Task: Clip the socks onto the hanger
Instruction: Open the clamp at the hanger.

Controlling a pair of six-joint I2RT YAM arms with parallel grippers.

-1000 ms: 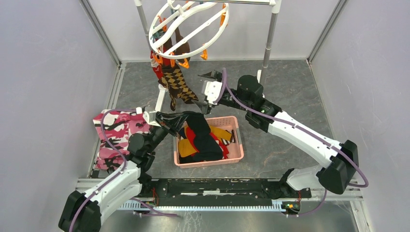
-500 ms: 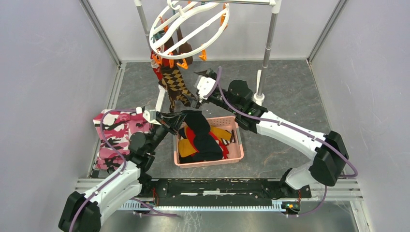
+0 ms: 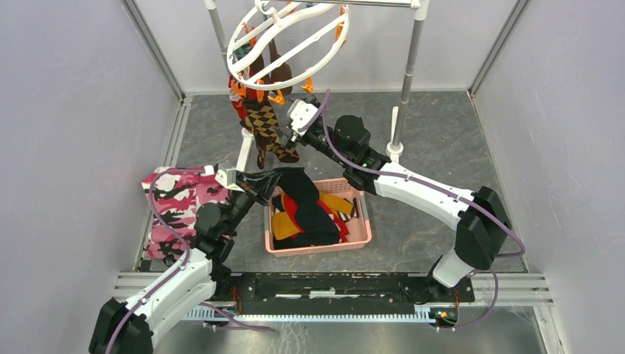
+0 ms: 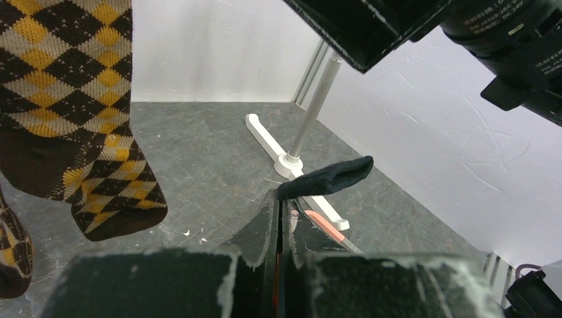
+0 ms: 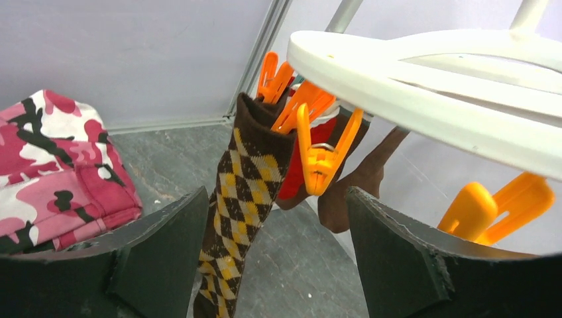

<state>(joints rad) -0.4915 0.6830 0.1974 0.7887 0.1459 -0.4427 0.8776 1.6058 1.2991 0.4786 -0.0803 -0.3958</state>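
Overhead, the hanger [image 3: 284, 40] hangs far-centre with an argyle sock [image 3: 269, 129] clipped below it and the right gripper [image 3: 291, 122] just beside. Left wrist: the left gripper [image 4: 281, 225] is pressed together, pinching a black sock [image 4: 328, 177]. Right wrist: the jaws are spread, with an orange clip [image 5: 320, 156] showing between them.

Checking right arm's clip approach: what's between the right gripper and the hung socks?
Right wrist view: one orange clip, apparently empty, dangling from the hanger in front of the socks. More clips and the hanger ring are also before the open right gripper.

Basket [image 3: 318, 248] w/ socks [image 3: 306, 214] ctr, cloth [image 3: 180, 203] left, hanger [image 3: 293, 49] behind.
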